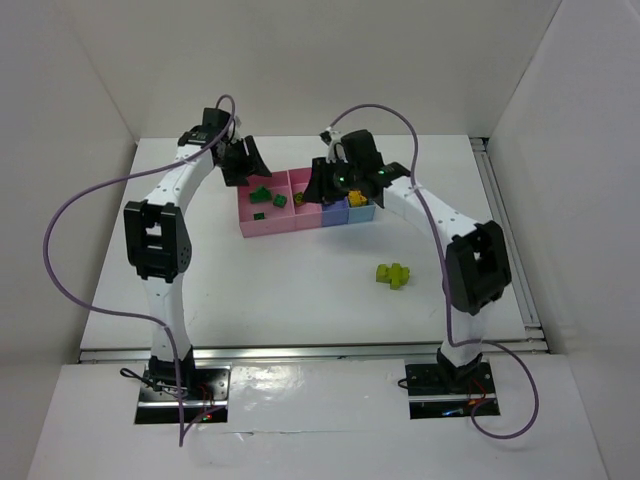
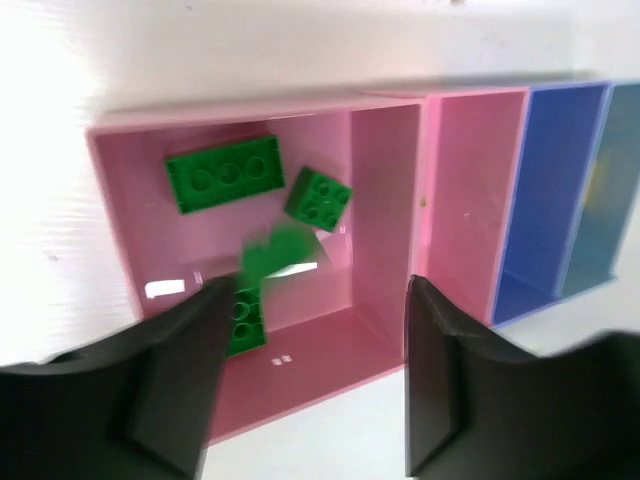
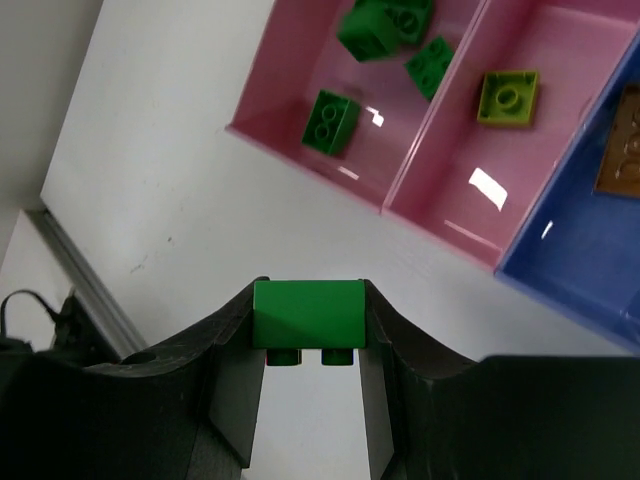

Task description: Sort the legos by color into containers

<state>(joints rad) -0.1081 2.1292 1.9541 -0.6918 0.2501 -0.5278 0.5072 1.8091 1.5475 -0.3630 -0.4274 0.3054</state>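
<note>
My left gripper [image 1: 244, 166] [image 2: 312, 372] is open and empty above the wide pink bin [image 1: 270, 226] [image 2: 378, 170]. That bin holds several dark green bricks [image 2: 224, 175]; one of them [image 2: 278, 250] is blurred. My right gripper [image 1: 323, 190] [image 3: 307, 296] is shut on a dark green brick [image 3: 307, 320] above the bins. The narrow pink bin [image 3: 520, 190] holds a lime brick [image 3: 508, 97]. The blue-purple bin [image 3: 590, 250] holds an orange-brown brick [image 3: 622, 150]. The light blue bin [image 1: 362, 213] holds a yellow brick [image 1: 355, 198].
Two lime green bricks [image 1: 392, 273] lie together on the table in front of the bins, towards the right arm. White walls close in the table at the left, back and right. A metal rail [image 1: 510, 240] runs along the right edge.
</note>
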